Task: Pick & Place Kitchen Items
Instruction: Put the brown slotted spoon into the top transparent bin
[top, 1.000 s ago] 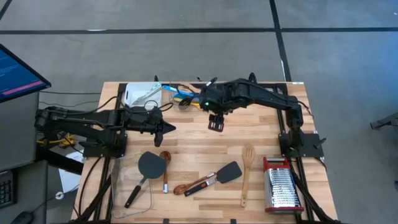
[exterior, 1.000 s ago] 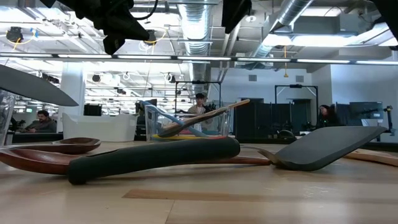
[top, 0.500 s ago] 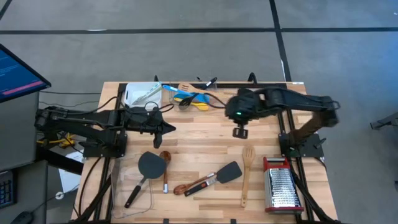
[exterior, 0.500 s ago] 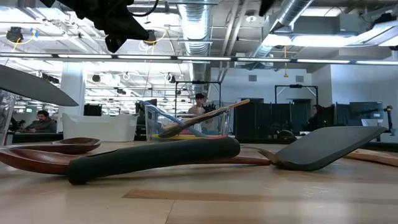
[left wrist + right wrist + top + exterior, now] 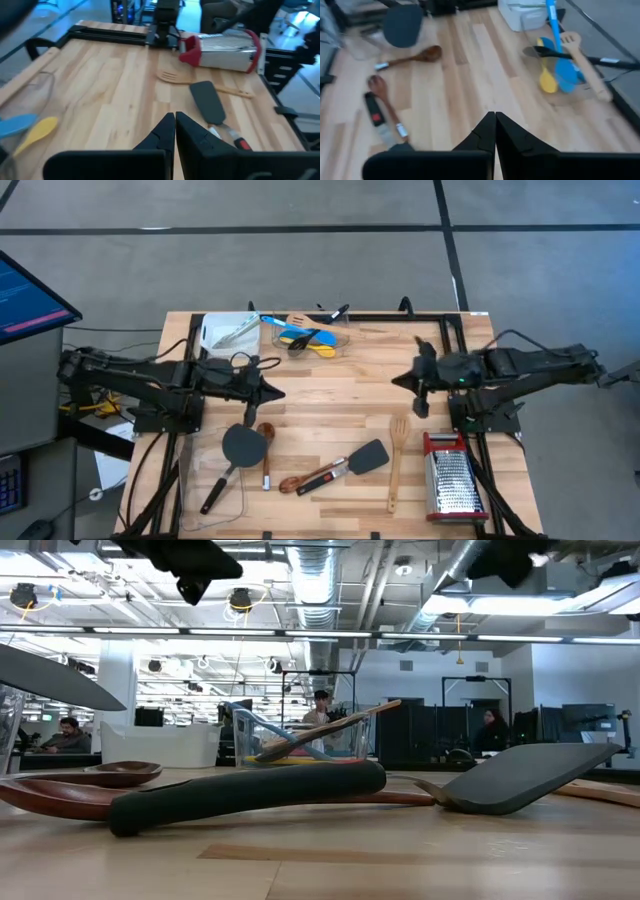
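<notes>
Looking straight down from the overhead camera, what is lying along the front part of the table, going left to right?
Dark round spatula → wooden spoon → dark grey spatula with a red-marked handle → slotted wooden spatula → steel box grater.

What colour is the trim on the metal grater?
Red. The grater shows it best in the left wrist view.

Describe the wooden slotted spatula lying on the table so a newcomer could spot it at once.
Start at the steel box grater with red trim at the table's near right corner. Just left of it lies the wooden slotted spatula, head pointing away from the table's front edge. Unlike the neighbouring dark grey spatula, it is pale wood throughout, with slots.
</notes>
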Controlling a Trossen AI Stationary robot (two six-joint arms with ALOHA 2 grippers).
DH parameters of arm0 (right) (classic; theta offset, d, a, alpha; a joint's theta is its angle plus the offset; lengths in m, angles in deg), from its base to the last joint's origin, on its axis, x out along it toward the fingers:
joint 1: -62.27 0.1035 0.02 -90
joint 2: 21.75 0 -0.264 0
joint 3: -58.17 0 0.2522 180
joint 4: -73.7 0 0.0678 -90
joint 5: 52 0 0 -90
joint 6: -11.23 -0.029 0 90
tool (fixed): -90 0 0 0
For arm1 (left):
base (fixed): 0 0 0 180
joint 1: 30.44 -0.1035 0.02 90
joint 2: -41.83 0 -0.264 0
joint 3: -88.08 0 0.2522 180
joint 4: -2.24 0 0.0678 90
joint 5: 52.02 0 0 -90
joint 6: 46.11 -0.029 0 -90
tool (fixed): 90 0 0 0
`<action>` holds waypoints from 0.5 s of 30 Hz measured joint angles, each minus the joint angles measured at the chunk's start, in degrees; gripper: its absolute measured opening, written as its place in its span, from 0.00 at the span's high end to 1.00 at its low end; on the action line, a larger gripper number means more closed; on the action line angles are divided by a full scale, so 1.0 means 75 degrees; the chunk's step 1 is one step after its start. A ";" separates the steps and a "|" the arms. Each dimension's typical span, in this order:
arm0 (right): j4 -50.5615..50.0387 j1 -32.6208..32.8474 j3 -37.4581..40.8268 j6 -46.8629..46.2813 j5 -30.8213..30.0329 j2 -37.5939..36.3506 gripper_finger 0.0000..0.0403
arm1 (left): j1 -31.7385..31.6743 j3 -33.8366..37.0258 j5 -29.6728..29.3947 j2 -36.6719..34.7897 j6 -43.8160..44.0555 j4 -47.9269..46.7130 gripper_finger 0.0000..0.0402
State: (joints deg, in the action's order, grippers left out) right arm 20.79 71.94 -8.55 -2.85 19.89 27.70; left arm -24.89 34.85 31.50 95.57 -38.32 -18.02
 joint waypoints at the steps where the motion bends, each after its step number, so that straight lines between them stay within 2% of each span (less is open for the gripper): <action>1: 0.0217 0.0102 0.0329 -0.0131 0.0002 -0.0275 0.99 | 0.0096 0.0000 -0.0001 -0.0001 0.0003 0.0001 1.00; 5: 0.1343 0.0504 0.1585 -0.0331 -0.0060 -0.1168 1.00 | 0.0463 0.0000 0.0003 0.0000 0.0006 0.0015 1.00; 10: 0.2809 0.0889 0.2964 -0.0343 -0.0267 -0.1836 1.00 | 0.0786 0.0000 0.0009 0.0000 0.0000 0.0032 1.00; 15: 0.2673 0.1073 0.3612 -0.1500 -0.0228 -0.1900 1.00 | 0.1020 0.0000 0.0009 0.0083 0.0017 0.0088 1.00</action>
State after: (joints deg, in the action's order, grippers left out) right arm 40.84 79.98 18.55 -14.10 18.19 13.45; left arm -17.24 34.85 31.56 96.19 -38.19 -17.36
